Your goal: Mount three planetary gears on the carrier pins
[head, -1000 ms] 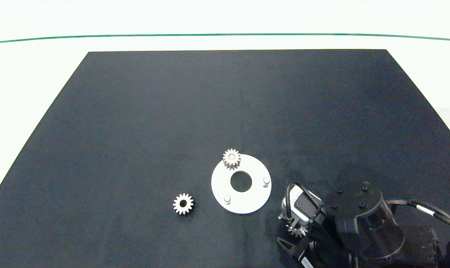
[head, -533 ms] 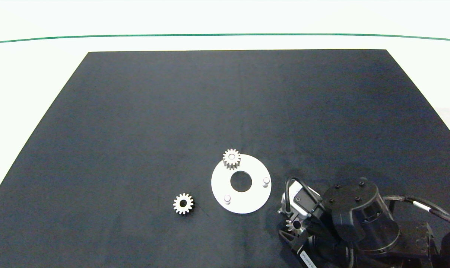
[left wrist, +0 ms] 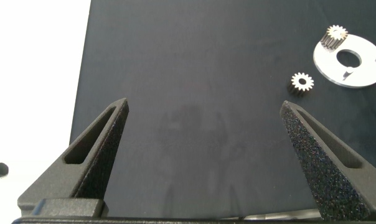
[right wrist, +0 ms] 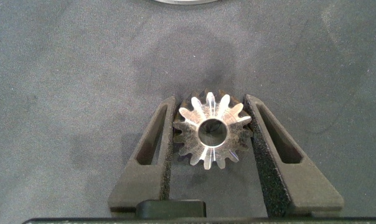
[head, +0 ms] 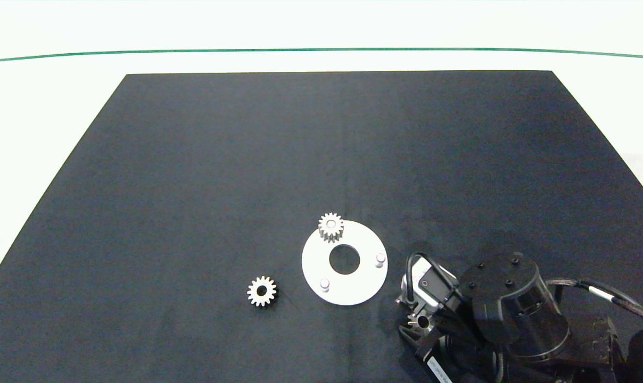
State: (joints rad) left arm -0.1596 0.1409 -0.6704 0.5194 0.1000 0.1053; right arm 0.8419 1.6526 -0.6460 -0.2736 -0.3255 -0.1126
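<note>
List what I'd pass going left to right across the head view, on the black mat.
Loose planetary gear → planetary gear seated on a carrier pin → white carrier disc → bare carrier pin → right gripper shut on the third gear.

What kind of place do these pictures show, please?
Probably a robot test bench: a plain black mat holds only gears, a white carrier disc with pins, and the right gripper closed on a gear.
</note>
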